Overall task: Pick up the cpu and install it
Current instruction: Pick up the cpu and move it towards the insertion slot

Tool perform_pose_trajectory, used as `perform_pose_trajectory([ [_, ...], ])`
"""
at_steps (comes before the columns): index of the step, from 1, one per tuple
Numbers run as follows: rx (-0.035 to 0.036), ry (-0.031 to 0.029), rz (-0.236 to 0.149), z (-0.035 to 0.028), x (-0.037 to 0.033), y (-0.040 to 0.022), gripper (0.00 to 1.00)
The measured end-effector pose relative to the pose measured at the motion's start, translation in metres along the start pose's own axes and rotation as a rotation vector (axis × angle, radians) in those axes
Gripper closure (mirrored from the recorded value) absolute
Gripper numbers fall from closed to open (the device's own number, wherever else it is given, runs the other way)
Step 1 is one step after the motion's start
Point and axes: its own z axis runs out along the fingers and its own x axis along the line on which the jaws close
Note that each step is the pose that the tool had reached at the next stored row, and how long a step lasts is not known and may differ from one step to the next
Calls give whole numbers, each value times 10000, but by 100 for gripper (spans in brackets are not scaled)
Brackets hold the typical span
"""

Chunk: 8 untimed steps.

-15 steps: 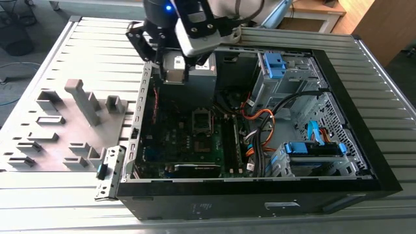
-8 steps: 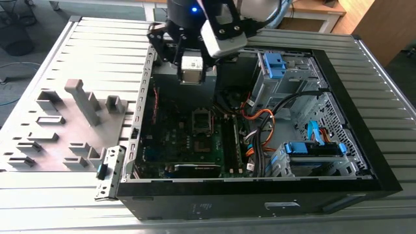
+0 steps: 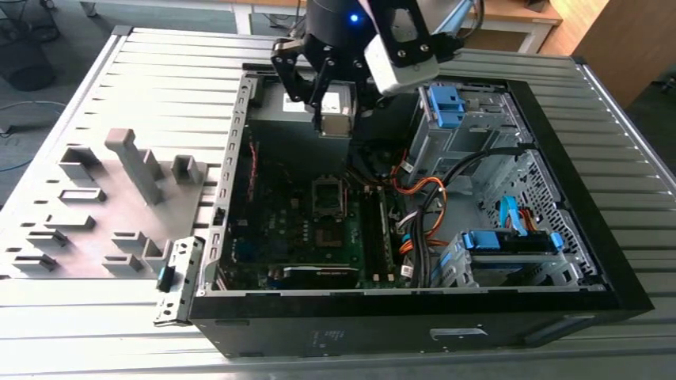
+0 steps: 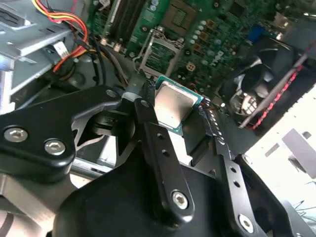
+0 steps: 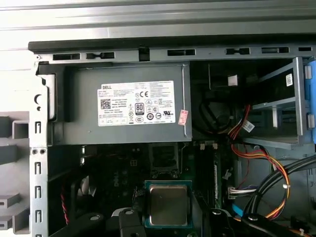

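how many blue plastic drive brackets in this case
2. One blue bracket tops the far drive cage; the other is on the nearer cage, at the exterior view's right. The arm may hide more.

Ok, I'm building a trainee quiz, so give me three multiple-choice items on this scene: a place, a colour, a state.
1. Where is the cpu? A on the tray; B in the gripper, above the case; C in the socket.
2. What colour are the drive-bay clips? A blue; B white; C green.
3. The case is: A closed; B open; C wrapped.
Key: B, the gripper is shut on the cpu over the case; A, the clips are blue; B, the motherboard lies exposed.
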Motion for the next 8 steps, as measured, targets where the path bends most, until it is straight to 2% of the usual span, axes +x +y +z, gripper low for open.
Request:
perform_pose_trajectory([
  [4, -1, 0, -1, 0, -72, 4, 53],
  [8, -1, 0, 0, 0, -79, 4, 53],
])
